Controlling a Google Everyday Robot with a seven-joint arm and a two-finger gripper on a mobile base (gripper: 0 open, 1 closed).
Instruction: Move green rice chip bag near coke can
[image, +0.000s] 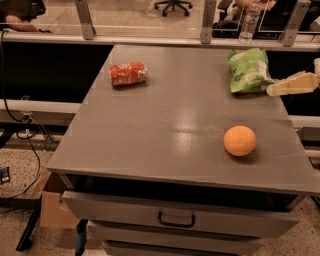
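The green rice chip bag (248, 70) lies crinkled at the back right of the grey table (165, 120). The coke can (128, 73), red and dented, lies on its side at the back left, well apart from the bag. My gripper (274, 90) comes in from the right edge as a cream-coloured piece. Its tip is at the bag's lower right corner, touching it or nearly so. The rest of the arm is out of view.
A round orange fruit (240, 140) sits at the front right of the table. A water bottle (251, 20) stands on the ledge behind the bag. A drawer (175, 215) below the front edge is pulled slightly out. Metal posts line the back rail.
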